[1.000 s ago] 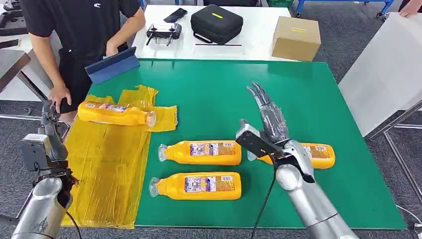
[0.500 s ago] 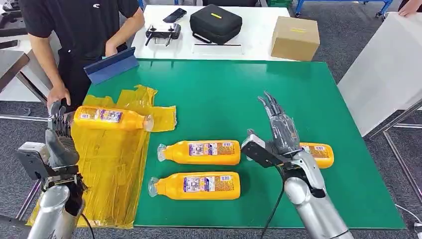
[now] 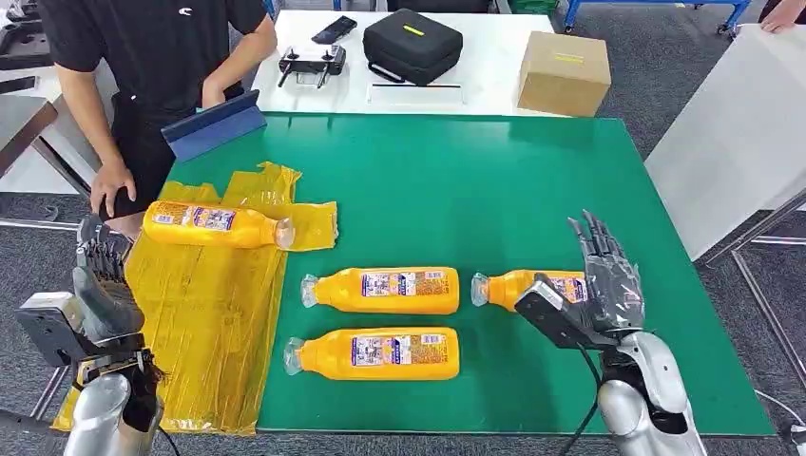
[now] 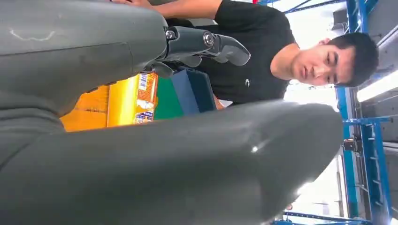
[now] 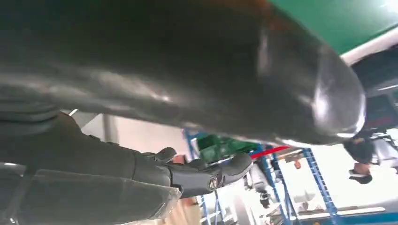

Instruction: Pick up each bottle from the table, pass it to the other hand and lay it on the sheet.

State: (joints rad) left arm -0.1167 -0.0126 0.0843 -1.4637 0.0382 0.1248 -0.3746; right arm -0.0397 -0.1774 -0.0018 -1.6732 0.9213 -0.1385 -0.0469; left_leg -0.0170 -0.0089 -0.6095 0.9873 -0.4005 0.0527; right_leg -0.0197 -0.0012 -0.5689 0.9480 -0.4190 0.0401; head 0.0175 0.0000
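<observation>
Green mat (image 3: pixel 532 180) on table, grey carpet around; crinkled yellow plastic sheet (image 3: pixel 209 313) at left edge, one orange bottle (image 3: pixel 217 224) lying on it; three bottles on mat; left hand (image 3: pixel 100 275) and right hand (image 3: pixel 608 280) spread, empty.

One orange bottle (image 3: pixel 217 224) on yellow sheet (image 3: pixel 204 313), three bottles (image 3: pixel 385 321) on table

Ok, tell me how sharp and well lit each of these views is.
Head view: sharp, evenly lit, mild glare on the yellow sheet. Left wrist view: left hand fills it close and soft, windows behind blown out. Right wrist view: right hand dark and smeared, background overexposed.
</observation>
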